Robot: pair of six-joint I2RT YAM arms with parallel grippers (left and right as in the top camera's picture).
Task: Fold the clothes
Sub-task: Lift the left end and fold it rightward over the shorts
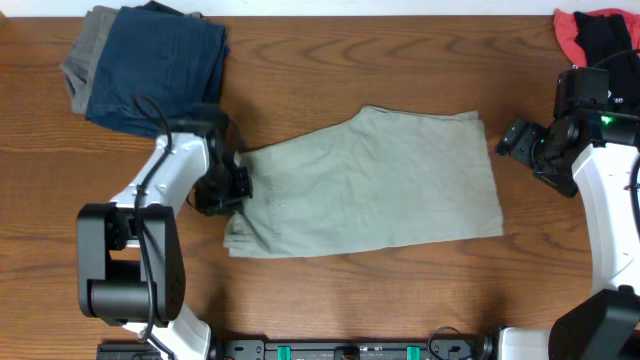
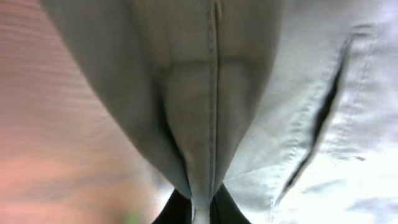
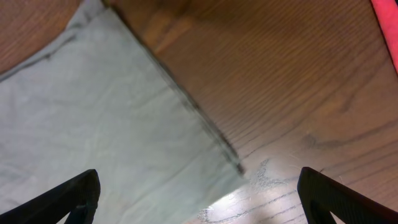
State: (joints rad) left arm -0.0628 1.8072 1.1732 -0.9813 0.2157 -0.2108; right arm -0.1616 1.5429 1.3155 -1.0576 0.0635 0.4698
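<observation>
Shorts point(image 1: 380, 185): spread flat in the middle of the table point(image 1: 330, 60), left edge bunched.
Left gripper point(image 1: 237, 185): clamped on that bunched edge.
Right gripper point(image 1: 512, 140): fingers wide apart, near the right edge.

You see the table point(image 1: 320, 70) from straight overhead; each wrist camera looks closely at one end of the shorts point(image 1: 390, 185).

Even bright overhead light; both wrist views blurred, glare on table point(image 3: 261, 186).
</observation>
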